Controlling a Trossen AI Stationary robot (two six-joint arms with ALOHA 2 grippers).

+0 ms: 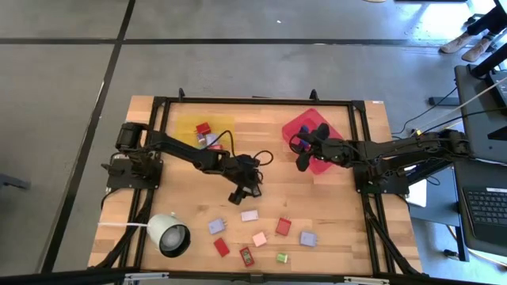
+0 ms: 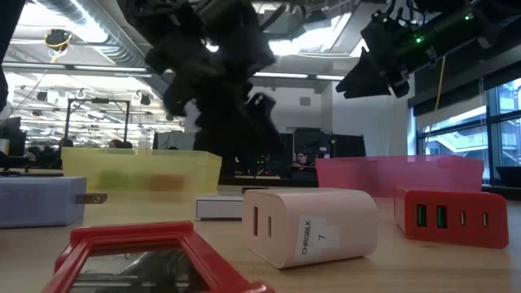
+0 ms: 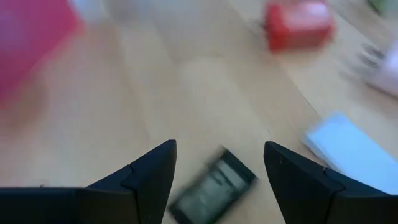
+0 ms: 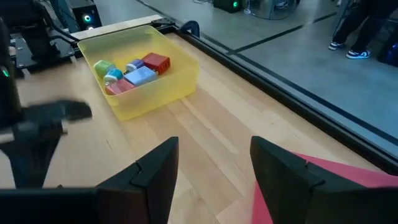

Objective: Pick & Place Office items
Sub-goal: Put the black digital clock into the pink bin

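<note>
Wooden bench [image 1: 333, 210] with a bunch of small office items scattered along the near edge: a white block [image 1: 249, 215], a red block [image 1: 283, 227], a pink block [image 1: 259, 238], two lilac blocks [image 1: 216, 226], a second red one [image 1: 221, 247] and a little green block [image 1: 281, 257]. Well apart from those, the yellow tray [image 1: 184, 127] at the back already holds a few blocks, red, blue and green by the look of the right wrist view. The red tray [image 1: 325, 162] sits to its side.

Left pincer [image 1: 244, 192] hangs over the middle of the bench with its fingers spread wide, gripping nothing. Straight below it in the left wrist view lies a black block [image 3: 213, 191], showing between the two fingertips, not touched by either as far as I can tell.

Right pincer [image 1: 302, 161] is over the red tray's near edge, also spread open and empty.

White round lamp thing [image 1: 168, 234] sits at the near left corner of the bench.
</note>
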